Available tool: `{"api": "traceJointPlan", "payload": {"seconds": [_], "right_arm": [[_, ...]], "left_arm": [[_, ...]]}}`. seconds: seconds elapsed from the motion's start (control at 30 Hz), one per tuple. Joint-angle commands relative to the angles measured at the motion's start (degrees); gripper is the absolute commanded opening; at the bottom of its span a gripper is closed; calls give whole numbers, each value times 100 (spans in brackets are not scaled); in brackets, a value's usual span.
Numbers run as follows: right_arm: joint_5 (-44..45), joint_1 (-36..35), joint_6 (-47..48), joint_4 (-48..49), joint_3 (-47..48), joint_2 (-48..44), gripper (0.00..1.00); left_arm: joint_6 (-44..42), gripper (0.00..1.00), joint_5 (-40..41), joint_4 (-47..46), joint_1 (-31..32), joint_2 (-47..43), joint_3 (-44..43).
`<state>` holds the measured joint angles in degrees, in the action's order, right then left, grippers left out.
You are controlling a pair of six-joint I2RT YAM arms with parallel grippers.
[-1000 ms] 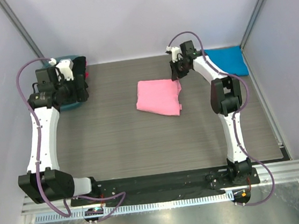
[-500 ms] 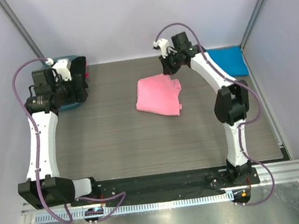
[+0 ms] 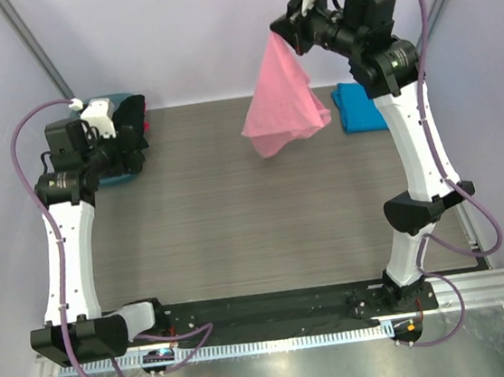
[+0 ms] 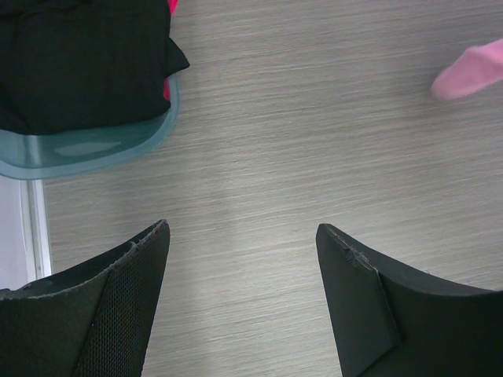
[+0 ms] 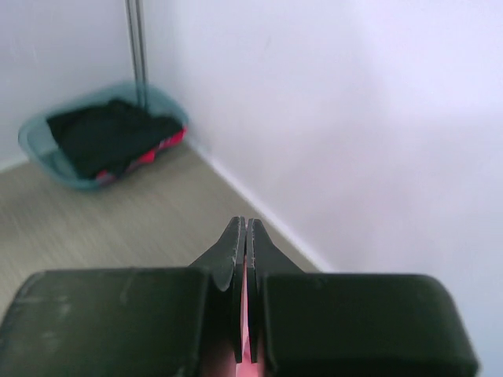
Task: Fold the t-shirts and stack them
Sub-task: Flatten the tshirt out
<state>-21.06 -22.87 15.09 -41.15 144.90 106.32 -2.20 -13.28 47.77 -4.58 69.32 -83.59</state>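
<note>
My right gripper (image 3: 282, 32) is raised high near the back wall and is shut on the pink t-shirt (image 3: 282, 103), which hangs below it above the table. In the right wrist view a strip of pink cloth (image 5: 246, 314) shows between the closed fingers (image 5: 233, 259). The blue t-shirt (image 3: 358, 107) lies folded at the back right of the table, partly hidden by my right arm. My left gripper (image 4: 240, 259) is open and empty over bare table next to the teal tub (image 4: 102, 145). A corner of the pink t-shirt (image 4: 470, 71) shows at the upper right of the left wrist view.
The teal tub (image 3: 121, 174) at the back left holds dark cloth (image 3: 134, 115) and a bit of red cloth. It also shows in the right wrist view (image 5: 39, 153). Walls enclose the table (image 3: 220, 228) at the back and on both sides.
My right gripper has risen from the table at the pink t-shirt's far edge and lifted the shirt, which now hangs in the air. The left arm has barely moved.
</note>
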Motion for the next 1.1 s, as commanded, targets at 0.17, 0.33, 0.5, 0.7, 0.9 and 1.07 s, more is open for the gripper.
{"api": "traceJointPlan", "payload": {"seconds": [0.17, 0.33, 0.5, 0.7, 0.9, 1.07], "right_arm": [[761, -543, 160, 1811, 188, -463, 1], [736, -543, 266, 1838, -391, -516, 1], [112, -683, 301, 1488, -1788, -744, 1], [417, -842, 390, 1240, -2098, -1236, 1], [340, -850, -401, 1408, -789, -1158, 1], [322, -921, -358, 1312, -1540, -1254, 1]], "left_arm": [[-9, 77, -315, -180, -43, -15, -271], [-53, 77, -518, -110, -34, -24, -272], [-123, 77, -492, -84, -43, -41, -272], [-193, 77, -483, 22, -34, 11, -438], [-97, 77, -887, -4, -43, 90, -614], [-44, 79, -1150, 4, -34, 29, -632]]}}
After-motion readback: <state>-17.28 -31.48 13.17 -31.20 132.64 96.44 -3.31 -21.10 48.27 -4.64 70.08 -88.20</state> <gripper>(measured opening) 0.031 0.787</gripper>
